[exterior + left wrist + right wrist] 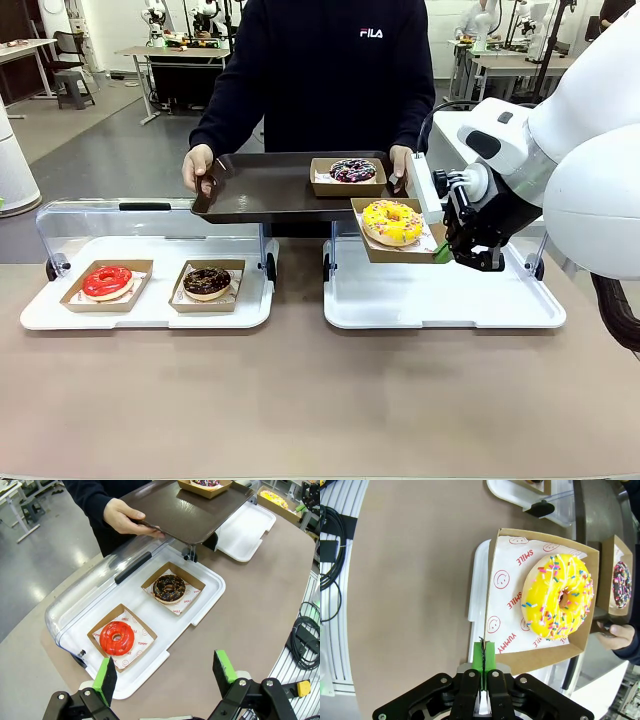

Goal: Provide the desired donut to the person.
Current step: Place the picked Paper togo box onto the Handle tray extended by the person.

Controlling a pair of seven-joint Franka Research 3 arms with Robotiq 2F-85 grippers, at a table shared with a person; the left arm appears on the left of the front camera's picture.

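Right wrist view: right pincer [484, 652] clamped on cardboard tray [560, 650] rim, yellow donut [540, 605] inside; left wrist view: left pincer [164, 662] spread wide, empty.

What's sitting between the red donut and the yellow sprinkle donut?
In the front view, a chocolate-glazed ring donut in a brown cardboard box sits between them, sharing the white plastic tray with the red-glazed ring donut.

Bright, even light falls from above, so shadows on the beige bench [320, 400] are soft. The glossy dark brown tray [185, 520] carries pale reflections. Wrist views curve at their edges; the yellow sprinkled donut [559, 596] in its brown cardboard box [535, 661] looks sharp.
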